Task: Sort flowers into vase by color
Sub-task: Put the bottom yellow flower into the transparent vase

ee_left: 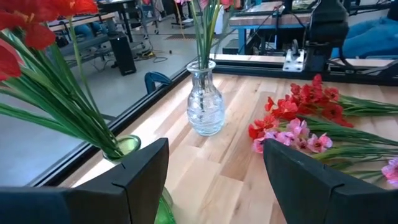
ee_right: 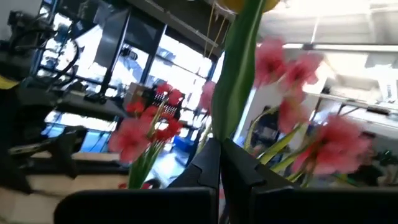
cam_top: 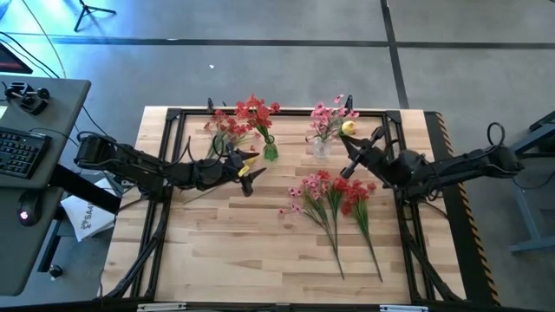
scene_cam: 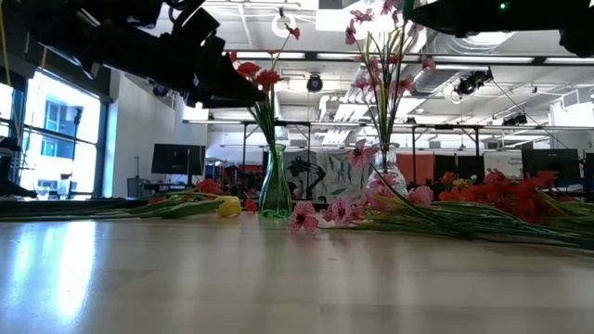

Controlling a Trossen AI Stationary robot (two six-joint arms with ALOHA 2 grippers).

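Sorting in progress on my wooden worktop (cam_top: 225,251): the flowers are split between two vases and a loose heap. A green glass vase (cam_top: 270,152) near the far edge, left of centre, holds red sprays (cam_top: 253,113). Just right of it, a clear glass vase (cam_top: 321,147) holds pink sprays (cam_top: 328,115); in the left wrist view that clear vase stands upright with only green stems entering its neck.

Loose red and pink flowers (cam_top: 334,195) lie flat right of centre, blooms toward the vases, their stems running toward the near edge. More stems (cam_top: 221,139), with a yellow bloom among them, lie flat by the left arm, left of the green vase.

My right gripper (cam_top: 353,143) sits just beside the clear vase, its claw closed on a thick green stem topped by a yellow flower (cam_top: 349,127); the right wrist view shows the stem rising straight from between the pinched fingers. My left gripper (cam_top: 251,176) hovers near the green vase, claw spread wide and gripping nothing, both vases visible past its fingers (ee_left: 140,171).

Off the worktop's left edge lies a white sheet (cam_top: 87,217) with dark lettering I cannot read.
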